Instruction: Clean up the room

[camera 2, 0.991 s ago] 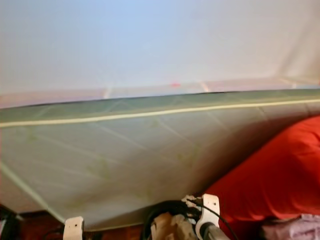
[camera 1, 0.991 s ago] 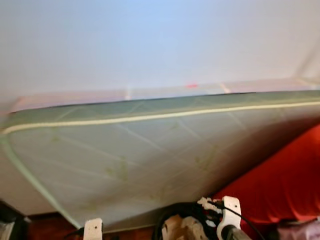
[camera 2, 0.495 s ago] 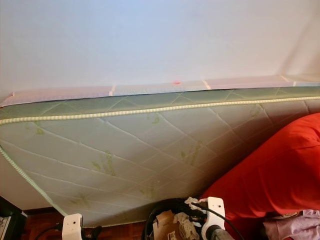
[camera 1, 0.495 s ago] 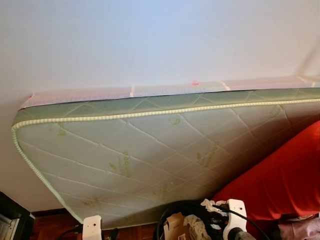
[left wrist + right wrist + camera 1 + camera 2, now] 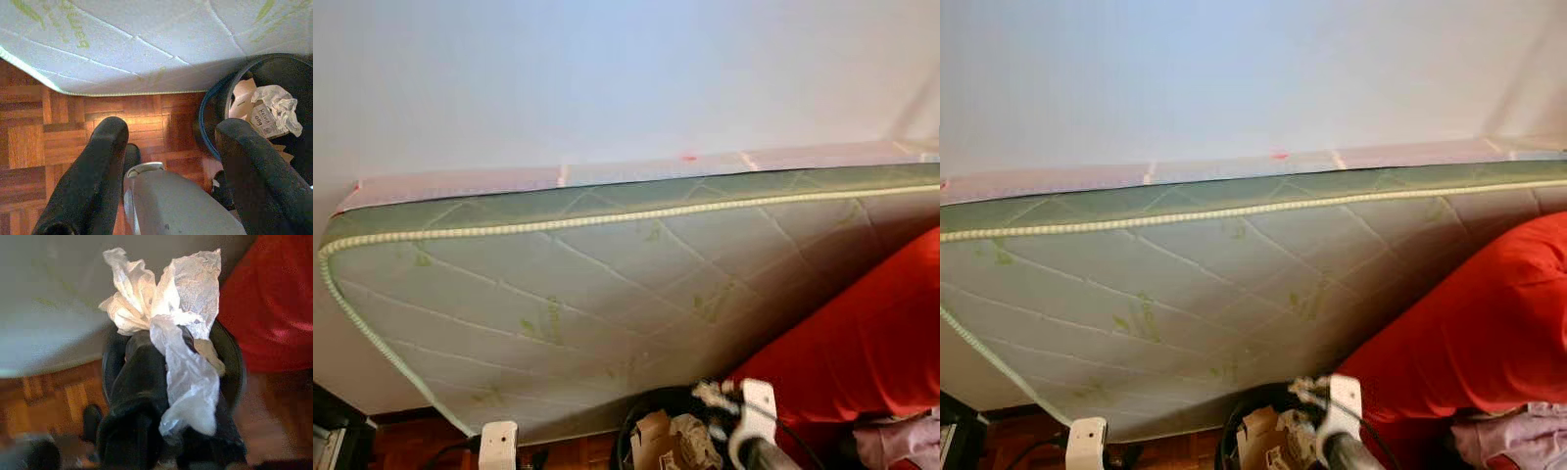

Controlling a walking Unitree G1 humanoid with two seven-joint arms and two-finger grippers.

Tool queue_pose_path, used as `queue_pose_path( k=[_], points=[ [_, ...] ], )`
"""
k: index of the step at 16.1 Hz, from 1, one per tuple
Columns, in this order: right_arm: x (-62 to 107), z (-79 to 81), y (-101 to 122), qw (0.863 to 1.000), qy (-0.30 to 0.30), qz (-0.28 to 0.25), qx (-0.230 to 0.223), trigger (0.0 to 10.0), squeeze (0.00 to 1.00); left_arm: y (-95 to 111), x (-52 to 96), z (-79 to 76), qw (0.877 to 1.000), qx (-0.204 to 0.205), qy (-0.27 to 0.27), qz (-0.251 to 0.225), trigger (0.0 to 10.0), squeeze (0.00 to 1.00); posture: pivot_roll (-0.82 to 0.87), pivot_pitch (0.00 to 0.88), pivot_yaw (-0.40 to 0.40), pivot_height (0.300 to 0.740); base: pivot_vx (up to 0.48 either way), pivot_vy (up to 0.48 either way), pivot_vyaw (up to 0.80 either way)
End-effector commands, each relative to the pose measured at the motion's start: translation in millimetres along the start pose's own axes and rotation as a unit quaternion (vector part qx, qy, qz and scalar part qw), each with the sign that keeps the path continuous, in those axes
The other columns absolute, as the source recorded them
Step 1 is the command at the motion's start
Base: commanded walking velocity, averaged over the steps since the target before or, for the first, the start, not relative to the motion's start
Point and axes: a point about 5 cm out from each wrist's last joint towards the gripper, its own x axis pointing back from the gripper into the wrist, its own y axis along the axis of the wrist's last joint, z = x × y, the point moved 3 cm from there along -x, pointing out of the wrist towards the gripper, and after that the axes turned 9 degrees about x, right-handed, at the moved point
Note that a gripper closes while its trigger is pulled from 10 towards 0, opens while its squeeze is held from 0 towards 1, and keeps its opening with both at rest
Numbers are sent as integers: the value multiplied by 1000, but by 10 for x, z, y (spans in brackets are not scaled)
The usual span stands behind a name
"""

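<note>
Crumpled white tissue and clear plastic wrap [image 5: 171, 333] are sitting in the centre of my right wrist frame, pinched between my right gripper [image 5: 161, 382] fingers, which are pressing together on the wad. The wad is spilling upward and down over the black fingers [image 5: 137, 396]. Behind it a dark round bin [image 5: 230, 367] is showing, so I am holding the wad just over its mouth.

In the head views the bin [image 5: 651, 431] is lying at the bottom centre of the frame, with cardboard and crumpled paper [image 5: 680, 436] inside. My right arm's white wrist mount [image 5: 754, 411] is blurring at the bottom, right of centre.

My left gripper [image 5: 166, 152] is hanging with its jaws spread wide, holding nothing, over the parquet floor [image 5: 63, 132]. Its two black fingers [image 5: 98, 166] are framing the lower half of the wrist picture; the bin's rim [image 5: 215, 107] is showing at the right.

A pale green quilted mattress [image 5: 607, 284] is leaning across the middle of the frame against a white wall [image 5: 607, 78]. A red cover [image 5: 862, 343] is occupying the lower right, with pinkish cloth [image 5: 901, 446] at the bottom right corner.
</note>
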Motion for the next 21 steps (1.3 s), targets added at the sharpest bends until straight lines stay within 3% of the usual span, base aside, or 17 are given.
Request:
queue_pose_path(
  k=[1,3,6,17,18,19,20,21],
  points=[
    [4,-71,19,999,-17,-3,-27,10000,0,-66,28,34,1000,-2,2,10,10000,0,139,65,-80,740,0,0,0],
    [-17,-35,91,999,-2,-13,-48,10000,0,-66,28,33,1000,-5,-2,12,10000,0,140,66,-75,740,0,0,0],
    [-28,52,85,1000,25,-5,-12,10000,0,-69,30,44,1000,-5,1,13,10000,0,147,68,-74,740,0,0,0],
    [-33,11,92,999,17,11,26,10000,0,-66,21,27,1000,-3,-4,17,10000,0,147,59,-75,740,0,0,0],
    [-37,22,95,999,20,12,29,10000,200,-64,20,25,1000,-3,-4,17,10000,0,147,59,-76,740,0,0,0],
    [-37,24,94,999,21,14,32,10000,337,-64,19,24,1000,-3,-4,17,10000,0,146,55,-76,740,0,0,0],
    [-36,25,74,998,22,23,51,10000,557,-60,18,25,1000,-6,-2,16,10000,0,145,54,-76,740,0,0,0],
    [-33,50,43,997,33,32,59,10000,671,-59,18,29,1000,-7,0,15,10000,0,145,54,-76,740,0,0,0]
  ],
)
